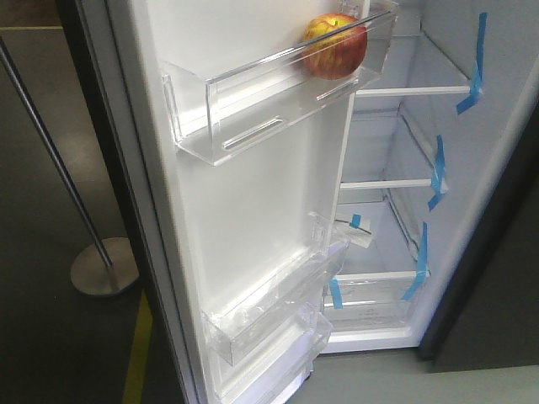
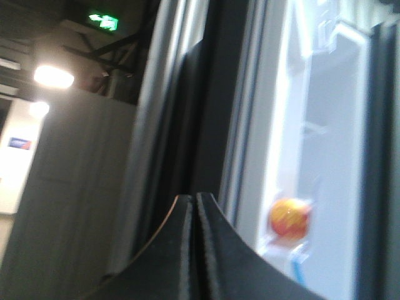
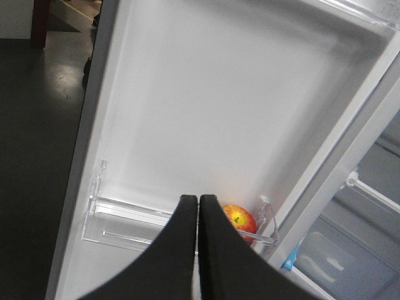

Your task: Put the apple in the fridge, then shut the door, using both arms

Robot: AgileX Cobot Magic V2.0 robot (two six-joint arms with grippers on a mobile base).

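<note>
Both fingers (image 3: 198, 206) pressed together, empty; apple (image 1: 334, 45) seemingly in door (image 1: 253, 194) bin.

Left tool (image 2: 195, 199) closed, right tool (image 3: 198, 200) closed.

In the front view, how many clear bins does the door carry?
3: the top bin holding the apple, and two low bins, stacked close. The frame edge may hide more.

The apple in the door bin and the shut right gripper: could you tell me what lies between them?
In the right wrist view, only the clear front wall of the door bin stands between the right gripper and the apple; otherwise the stretch is bare.
</note>
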